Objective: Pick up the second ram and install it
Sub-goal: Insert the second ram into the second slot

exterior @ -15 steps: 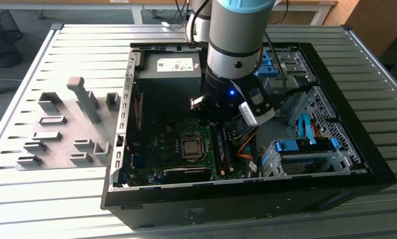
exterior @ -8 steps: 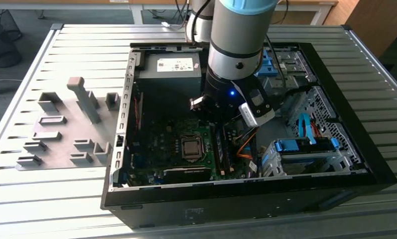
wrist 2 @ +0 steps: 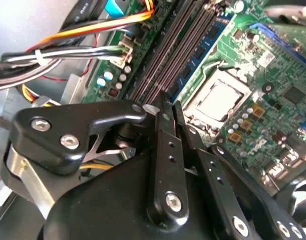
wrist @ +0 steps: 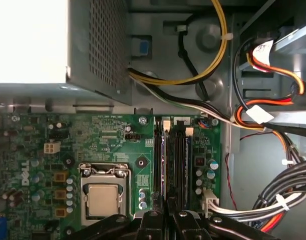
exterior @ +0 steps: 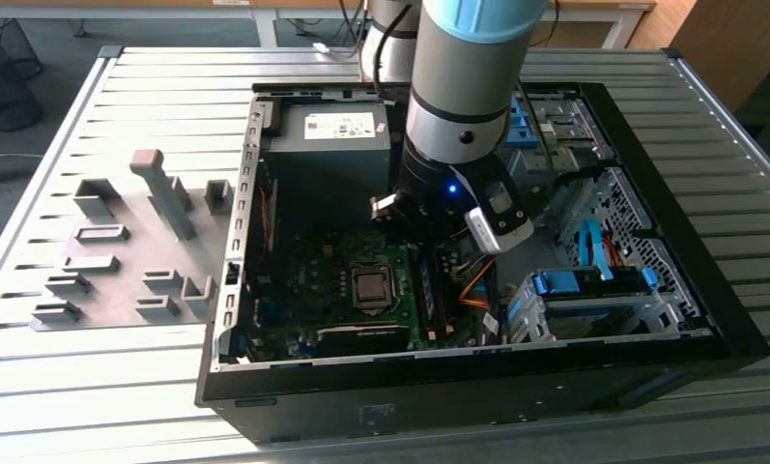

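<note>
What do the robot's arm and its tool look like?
The arm is a grey cylinder with a light blue cap and a small blue light lower down. The tool has slim matte black fingers with small holes, black linkage arms and silver screws.

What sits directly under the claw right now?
Under the claw, the memory slots run beside the processor socket on the motherboard. A blue-edged stick stands seated in one slot. The claw's fingers cover the slots' near ends.
</note>
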Motion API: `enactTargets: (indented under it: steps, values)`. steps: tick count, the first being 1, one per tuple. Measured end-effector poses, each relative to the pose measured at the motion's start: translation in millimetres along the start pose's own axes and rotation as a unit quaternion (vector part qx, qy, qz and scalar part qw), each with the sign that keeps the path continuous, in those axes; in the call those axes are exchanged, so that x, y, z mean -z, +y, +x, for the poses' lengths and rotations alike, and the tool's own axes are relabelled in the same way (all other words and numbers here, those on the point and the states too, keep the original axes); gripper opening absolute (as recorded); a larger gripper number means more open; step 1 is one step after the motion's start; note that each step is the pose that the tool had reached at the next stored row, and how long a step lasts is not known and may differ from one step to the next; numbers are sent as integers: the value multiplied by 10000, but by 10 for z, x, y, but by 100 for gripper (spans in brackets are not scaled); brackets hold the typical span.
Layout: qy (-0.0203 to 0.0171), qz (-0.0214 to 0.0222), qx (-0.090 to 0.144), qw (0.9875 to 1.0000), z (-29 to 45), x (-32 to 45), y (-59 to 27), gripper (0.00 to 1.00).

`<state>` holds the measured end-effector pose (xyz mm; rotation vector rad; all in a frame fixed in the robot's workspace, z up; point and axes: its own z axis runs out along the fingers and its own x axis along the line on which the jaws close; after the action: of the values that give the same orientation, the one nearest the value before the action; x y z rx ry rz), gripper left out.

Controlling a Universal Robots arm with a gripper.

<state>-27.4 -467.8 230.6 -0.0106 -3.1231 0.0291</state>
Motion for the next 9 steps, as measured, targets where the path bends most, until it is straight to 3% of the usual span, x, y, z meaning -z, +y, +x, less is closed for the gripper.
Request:
enactTargets:
  steps: [9]
  values:
    - [0,1,2,10000,-4,-18,0,14]
